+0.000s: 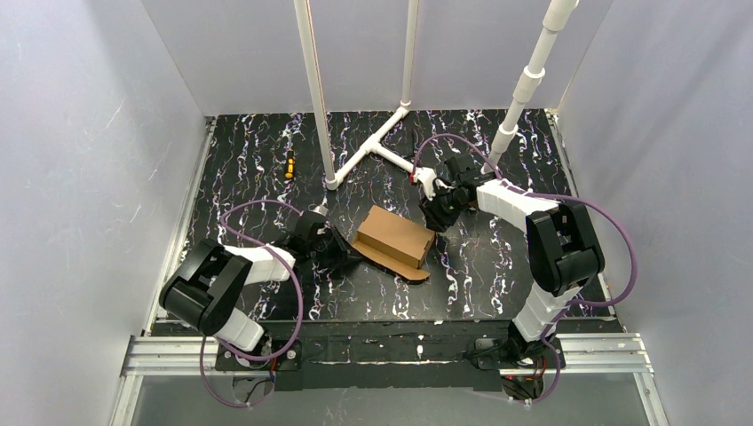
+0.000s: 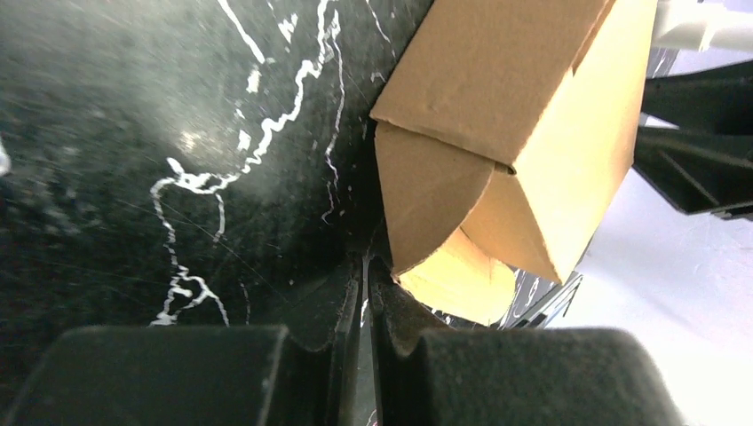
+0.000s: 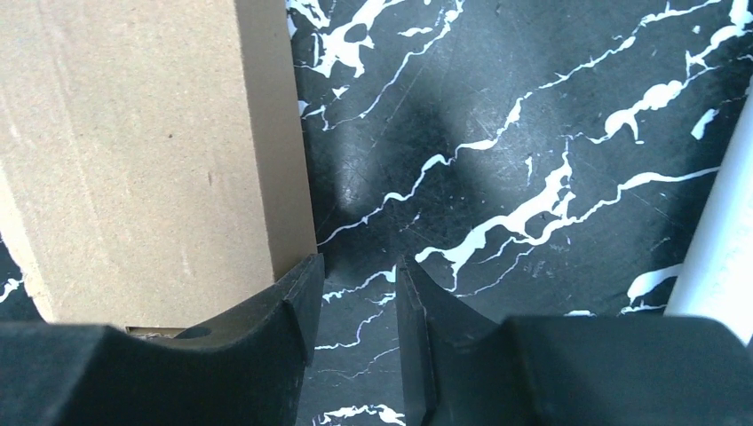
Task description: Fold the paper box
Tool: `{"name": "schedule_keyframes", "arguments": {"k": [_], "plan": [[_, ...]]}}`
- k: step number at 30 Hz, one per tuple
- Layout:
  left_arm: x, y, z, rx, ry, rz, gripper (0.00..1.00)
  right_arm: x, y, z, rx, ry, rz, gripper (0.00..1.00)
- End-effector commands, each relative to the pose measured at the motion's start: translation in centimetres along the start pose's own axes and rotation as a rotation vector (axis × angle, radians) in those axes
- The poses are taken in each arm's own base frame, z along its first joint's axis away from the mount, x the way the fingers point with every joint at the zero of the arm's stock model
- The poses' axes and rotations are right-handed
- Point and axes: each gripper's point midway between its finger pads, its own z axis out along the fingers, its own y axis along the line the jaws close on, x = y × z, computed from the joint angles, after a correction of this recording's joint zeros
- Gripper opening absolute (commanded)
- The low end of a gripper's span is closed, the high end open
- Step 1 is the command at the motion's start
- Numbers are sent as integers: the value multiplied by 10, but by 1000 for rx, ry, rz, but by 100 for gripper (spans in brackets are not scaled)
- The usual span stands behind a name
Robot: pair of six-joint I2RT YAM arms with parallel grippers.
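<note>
Black marbled table [image 1: 249, 169] holds one paper box [image 1: 395, 235]

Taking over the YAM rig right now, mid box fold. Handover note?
Left gripper: shut, nothing held, tips at the open end of the paper box.
Right gripper: open, empty, one finger alongside the box's other end.
Box: mid-table, between the two arms.
Done: body folded up into a rectangular shape.
Left: the end by the left gripper is not closed. Its rounded flap is only partly turned in, and another flap lies flat on the table.
</note>
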Motion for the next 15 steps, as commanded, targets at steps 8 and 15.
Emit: {"name": "schedule_keyframes", "arguments": {"k": [8,15], "plan": [[-30,-3,-9,34,-12,27,7,-14,19,2,-104,-29,-34,44],[-43,-8,-8,42,-7,34,7,-14,23,3,-121,-29,-38,45]]}}
